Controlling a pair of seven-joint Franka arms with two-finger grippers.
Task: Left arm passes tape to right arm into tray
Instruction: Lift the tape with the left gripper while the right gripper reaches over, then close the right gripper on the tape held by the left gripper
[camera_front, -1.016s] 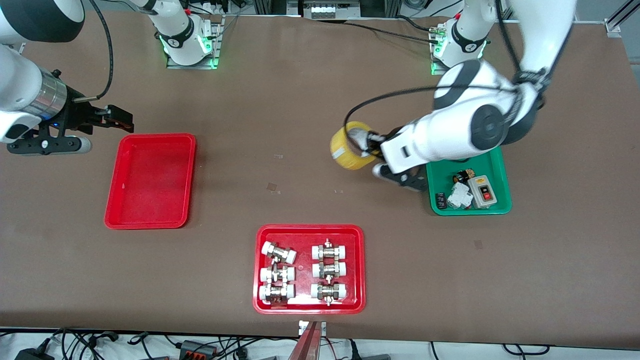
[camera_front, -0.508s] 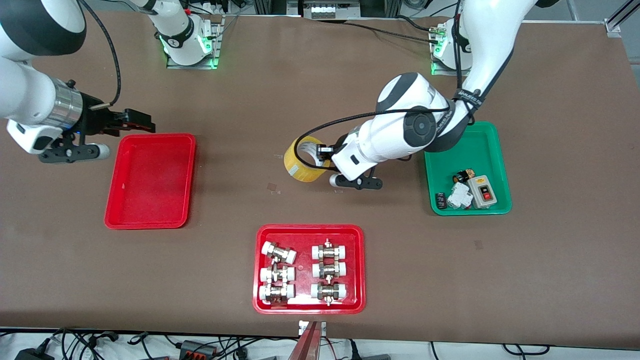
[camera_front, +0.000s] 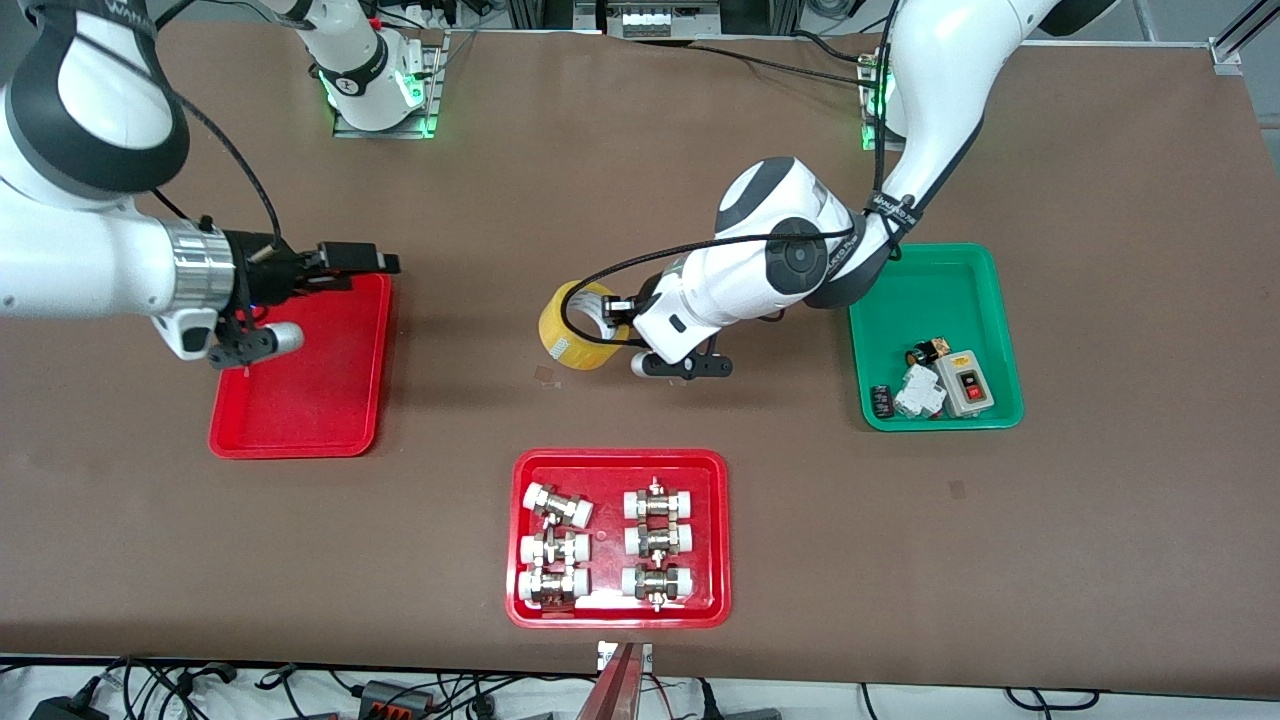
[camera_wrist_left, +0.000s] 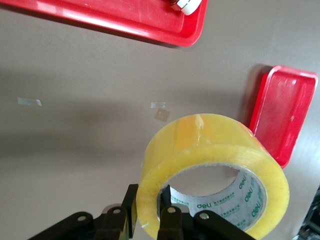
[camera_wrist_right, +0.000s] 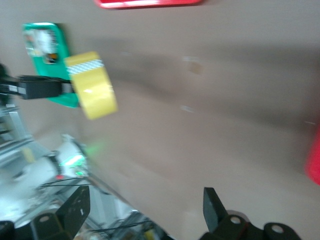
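I see a broad brown matte tabletop (camera_front: 640, 150) filling nearly the whole front view, lit evenly from above, with soft shadows on it. A few small scraps of clear tape (camera_front: 545, 374) are stuck to its surface near the middle. Along the edge nearest the front camera, a strip of pale floor (camera_front: 1000, 703) shows, strewn with black cables (camera_front: 180, 685) and power adapters. At the edge where the bases stand, I make out aluminium framing (camera_front: 650, 15) and more wiring, with green indicator light (camera_front: 425, 125) glowing on metal mounting plates.
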